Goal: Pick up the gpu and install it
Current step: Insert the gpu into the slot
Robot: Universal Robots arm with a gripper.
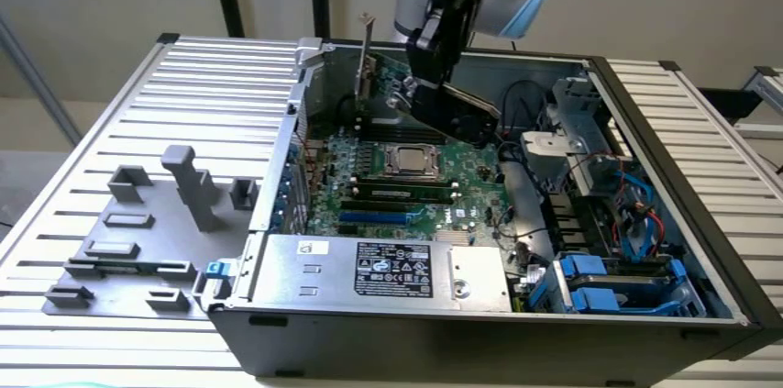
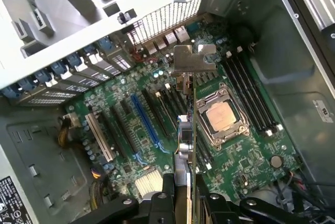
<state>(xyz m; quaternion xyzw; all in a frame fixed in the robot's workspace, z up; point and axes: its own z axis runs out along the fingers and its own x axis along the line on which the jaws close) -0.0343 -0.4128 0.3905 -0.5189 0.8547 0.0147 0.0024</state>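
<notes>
Exterior view. The setting is a pale wall with dark posts behind a ribbed metal table (image 1: 110,104). On the table lies an open computer case (image 1: 490,333), side panel off, motherboard facing up. A grey moulded fixture (image 1: 123,223) with empty slots lies on the table at the exterior view's left, just beside the case. A silver labelled power-supply box (image 1: 391,269) is at the near edge inside the case, with blue drive bays (image 1: 612,292) to the exterior view's right.

The arm reaches down from the top of the frame. The gripper (image 1: 416,85) is inside the case at its far end, above the board. The gpu (image 1: 369,76) stands upright beside it, its bracket pointing up past the case rim.

Wrist view. We see the gpu (image 2: 186,145) edge-on, running from between the fingers (image 2: 167,195) out to its silvery bracket (image 2: 193,59). The gripper (image 2: 183,195) is clamped on the card, one finger on each face. Below the card lie the expansion slots, among them a blue slot (image 2: 144,122). The CPU socket (image 2: 222,116) is just beside the card's line, and the memory sticks (image 2: 251,93) are beyond it.

Progress, our judgement. The pickup is done and the card has been carried over the board. We read the card as held above the slots rather than pushed home. We cannot tell from these views whether its edge touches a slot. Seating is left to do.
</notes>
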